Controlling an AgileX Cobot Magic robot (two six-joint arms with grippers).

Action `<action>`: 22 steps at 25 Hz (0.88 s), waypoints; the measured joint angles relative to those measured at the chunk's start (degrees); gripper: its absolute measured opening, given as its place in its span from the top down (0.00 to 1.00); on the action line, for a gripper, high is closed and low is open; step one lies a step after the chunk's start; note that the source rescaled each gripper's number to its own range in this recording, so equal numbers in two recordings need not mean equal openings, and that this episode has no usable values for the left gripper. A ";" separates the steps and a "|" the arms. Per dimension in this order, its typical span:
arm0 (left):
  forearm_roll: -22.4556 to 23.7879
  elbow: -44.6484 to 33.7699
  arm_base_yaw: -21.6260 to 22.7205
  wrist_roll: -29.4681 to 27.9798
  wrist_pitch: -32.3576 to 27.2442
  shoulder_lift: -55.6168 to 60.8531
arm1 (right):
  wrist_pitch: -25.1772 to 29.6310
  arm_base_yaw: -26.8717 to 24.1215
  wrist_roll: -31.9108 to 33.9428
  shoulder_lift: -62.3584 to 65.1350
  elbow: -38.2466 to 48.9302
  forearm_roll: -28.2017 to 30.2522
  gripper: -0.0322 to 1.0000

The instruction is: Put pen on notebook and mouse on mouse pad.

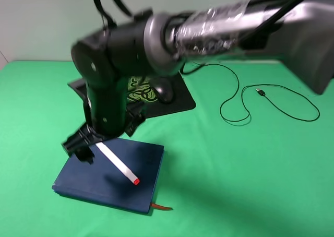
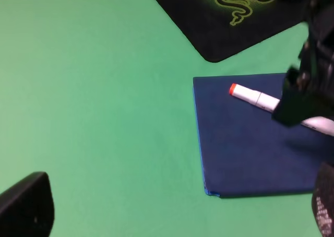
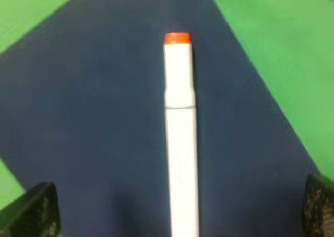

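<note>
ribbon bookmark point(image 1: 162, 208) pokes out from the near corner of the notebook point(image 1: 88, 182), which lies flat on the green cloth point(image 1: 235, 169). on its blue cover rests the pen point(image 1: 118, 164), slanted, its orange-red tip toward the near side. the right gripper point(image 1: 83, 143) reaches across from the right and hovers over the pen's far end, fingers point(image 3: 31, 216) spread wide to either side and not touching it; the arm hides the notebook's far edge. beyond lies the mouse pad point(image 1: 180, 98), largely blocked by that arm, with the mouse point(image 1: 164, 91) on it. the cable point(image 1: 271, 98) loops off to the right. the left gripper point(image 2: 172, 211) is held wide open over bare cloth.
</note>
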State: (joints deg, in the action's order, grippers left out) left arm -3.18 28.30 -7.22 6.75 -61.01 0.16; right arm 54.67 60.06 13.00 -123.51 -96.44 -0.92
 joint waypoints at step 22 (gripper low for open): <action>0.00 0.00 0.00 0.00 0.00 0.00 | 15.28 0.00 -6.82 21.85 -5.50 -2.86 0.00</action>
State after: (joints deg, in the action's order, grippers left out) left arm -3.18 28.30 -7.22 6.75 -61.01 0.16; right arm 69.95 60.06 6.18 -101.66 -101.95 -3.78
